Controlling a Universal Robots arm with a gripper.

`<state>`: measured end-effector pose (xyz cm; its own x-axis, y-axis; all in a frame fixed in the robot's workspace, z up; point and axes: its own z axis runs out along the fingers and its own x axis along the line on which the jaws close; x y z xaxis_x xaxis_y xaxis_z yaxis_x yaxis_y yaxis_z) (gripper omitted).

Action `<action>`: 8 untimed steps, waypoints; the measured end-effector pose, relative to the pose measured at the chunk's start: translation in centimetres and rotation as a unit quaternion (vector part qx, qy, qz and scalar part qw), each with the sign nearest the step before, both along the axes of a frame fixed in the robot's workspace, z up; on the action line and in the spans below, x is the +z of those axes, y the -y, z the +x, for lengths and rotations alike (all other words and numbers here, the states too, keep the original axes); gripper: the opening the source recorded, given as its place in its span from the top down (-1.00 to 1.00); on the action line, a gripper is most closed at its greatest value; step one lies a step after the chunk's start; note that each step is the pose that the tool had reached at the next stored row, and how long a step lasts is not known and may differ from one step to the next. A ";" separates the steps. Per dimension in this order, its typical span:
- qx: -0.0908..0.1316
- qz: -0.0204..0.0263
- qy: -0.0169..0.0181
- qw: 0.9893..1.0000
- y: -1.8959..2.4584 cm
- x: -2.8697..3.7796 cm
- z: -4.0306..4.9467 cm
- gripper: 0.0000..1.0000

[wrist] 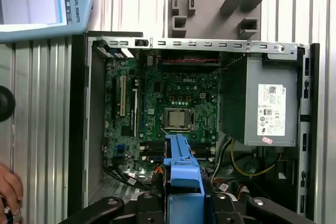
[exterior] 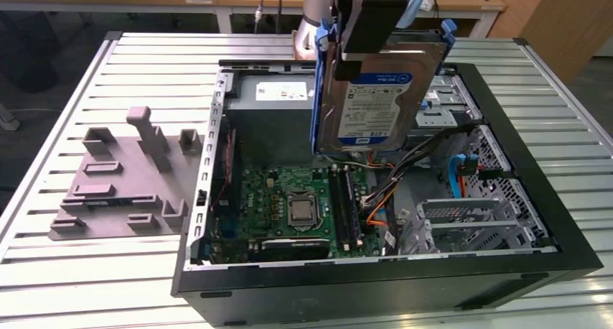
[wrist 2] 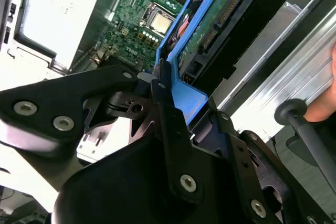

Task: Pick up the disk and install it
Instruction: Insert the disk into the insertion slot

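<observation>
**Student:** What does the gripper (exterior: 381, 38) carry?

**Tutor:** The disk (exterior: 375, 99). The fingers (wrist 2: 167, 124) pinch the blue bracket (wrist 2: 190, 97) at the disk's upper edge. The disk hangs upright with its label side toward the exterior camera. Its circuit-board side is seen in the second wrist view.

**Student:** Where is the disk relative to the computer case (exterior: 536, 228)?

**Tutor:** It is above the open case and not yet seated in a bay. In the exterior view it overlaps the grey box (exterior: 271, 103) with the white sticker on one side and the metal drive cage (exterior: 446, 103) on the other. Its lower edge appears over the motherboard (exterior: 292, 200). In the first wrist view the bracket's end lies over the motherboard, by the memory slots and beside the grey box.

**Student:** What surrounds the case?

**Tutor:** The case lies on its side, open face up, on a slatted metal table (exterior: 57, 271). On the exterior view's left, a grey fixture plate (exterior: 120, 185) with raised blocks rests on the table just beside the case. In the first wrist view a blue-edged tablet (wrist: 42, 3) is near the case. A person's hand (wrist: 8, 190) is over the table, apart from the case.
</observation>
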<state>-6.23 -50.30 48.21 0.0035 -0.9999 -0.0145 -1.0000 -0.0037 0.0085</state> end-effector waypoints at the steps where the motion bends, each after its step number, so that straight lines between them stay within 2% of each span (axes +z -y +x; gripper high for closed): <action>1: 0.000 0.000 0.000 1.000 0.18 -0.04 0.07 0.27; 8: 0.000 0.000 0.000 1.000 0.63 -0.32 1.22 0.27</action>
<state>-5.01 -50.94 47.89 0.0036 -0.9999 -0.0144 -1.0000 -0.0037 0.0086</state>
